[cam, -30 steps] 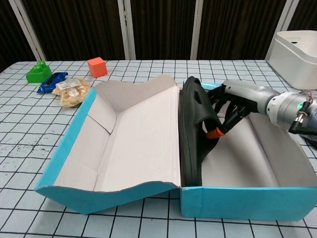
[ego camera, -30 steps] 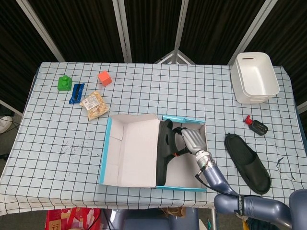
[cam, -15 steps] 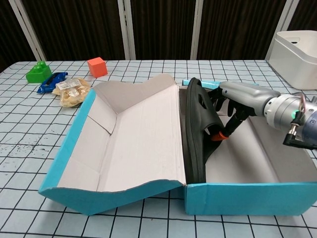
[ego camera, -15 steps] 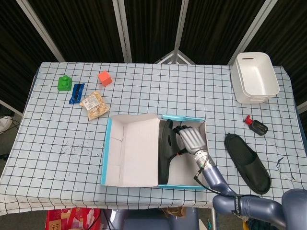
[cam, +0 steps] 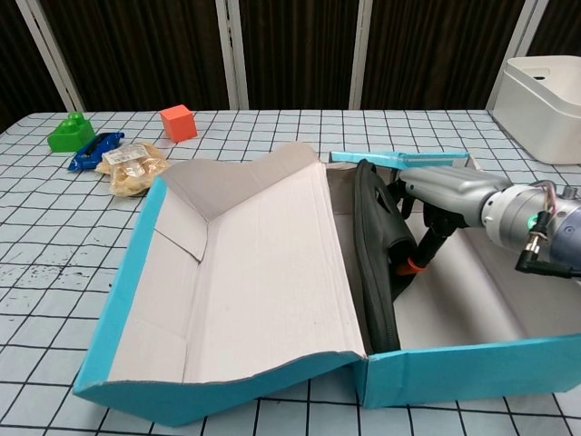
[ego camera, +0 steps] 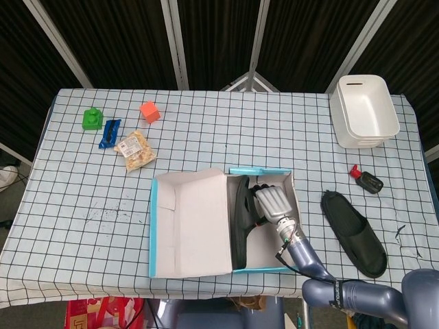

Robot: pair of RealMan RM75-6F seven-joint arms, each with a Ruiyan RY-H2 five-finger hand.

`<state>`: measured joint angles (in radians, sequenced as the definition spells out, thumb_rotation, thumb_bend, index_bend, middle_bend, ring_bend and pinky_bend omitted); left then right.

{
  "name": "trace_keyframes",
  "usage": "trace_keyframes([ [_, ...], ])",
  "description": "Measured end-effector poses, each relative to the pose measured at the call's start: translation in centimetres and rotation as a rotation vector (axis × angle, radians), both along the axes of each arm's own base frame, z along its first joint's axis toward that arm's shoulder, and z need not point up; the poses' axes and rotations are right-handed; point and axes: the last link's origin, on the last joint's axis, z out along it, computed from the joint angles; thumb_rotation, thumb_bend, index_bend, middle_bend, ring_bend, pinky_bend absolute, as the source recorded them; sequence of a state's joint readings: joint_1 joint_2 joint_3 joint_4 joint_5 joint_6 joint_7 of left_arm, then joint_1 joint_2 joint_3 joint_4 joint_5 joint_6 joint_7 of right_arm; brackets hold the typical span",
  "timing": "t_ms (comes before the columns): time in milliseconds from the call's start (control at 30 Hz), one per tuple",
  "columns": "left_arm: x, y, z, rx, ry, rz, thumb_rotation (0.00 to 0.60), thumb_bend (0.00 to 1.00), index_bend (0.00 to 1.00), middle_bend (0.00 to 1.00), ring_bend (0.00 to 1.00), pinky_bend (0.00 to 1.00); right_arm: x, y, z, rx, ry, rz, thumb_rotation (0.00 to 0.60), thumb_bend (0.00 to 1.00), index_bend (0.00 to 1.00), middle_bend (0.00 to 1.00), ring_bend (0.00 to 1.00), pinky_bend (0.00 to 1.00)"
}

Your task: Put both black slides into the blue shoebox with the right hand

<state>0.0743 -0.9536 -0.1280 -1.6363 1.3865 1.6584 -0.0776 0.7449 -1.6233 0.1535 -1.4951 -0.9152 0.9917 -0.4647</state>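
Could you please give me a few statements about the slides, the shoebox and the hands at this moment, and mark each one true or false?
1. One black slide stands on its edge inside the blue shoebox. True.
2. The right hand is outside the box, over the bare table. False: it is inside the box, against the slide standing there.
3. The second black slide lies on the table to the right of the box. True.
4. The shoebox lid is closed. False: the lid lies open to the left.
5. The left hand holds the second slide. False: no left hand shows in either view, and nothing touches that slide.
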Motion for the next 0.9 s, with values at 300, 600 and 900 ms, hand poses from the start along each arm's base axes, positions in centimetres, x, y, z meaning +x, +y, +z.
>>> trace_keyframes([
  [300, 0.0, 0.0, 0.0, -0.001, -0.002, -0.001, 0.6, 0.37, 0.01, 0.0, 0.0, 0.03, 0.9, 0.3, 0.1, 0.002, 0.027, -0.008, 0.6, 0.21, 0.57, 0.35, 0.32, 0.42],
  [600, 0.0, -0.1, 0.0, -0.002, -0.003, -0.003, 0.6, 0.37, 0.01, 0.0, 0.0, 0.03, 1.2, 0.1, 0.4, -0.007, 0.064, -0.064, 0.6, 0.21, 0.45, 0.33, 0.31, 0.42],
  [900, 0.0, -0.1, 0.1, 0.0, -0.004, -0.001, 0.6, 0.37, 0.01, 0.0, 0.0, 0.03, 1.7, -1.0, 0.8, -0.059, 0.088, -0.162, 0.6, 0.21, 0.37, 0.3, 0.3, 0.42],
])
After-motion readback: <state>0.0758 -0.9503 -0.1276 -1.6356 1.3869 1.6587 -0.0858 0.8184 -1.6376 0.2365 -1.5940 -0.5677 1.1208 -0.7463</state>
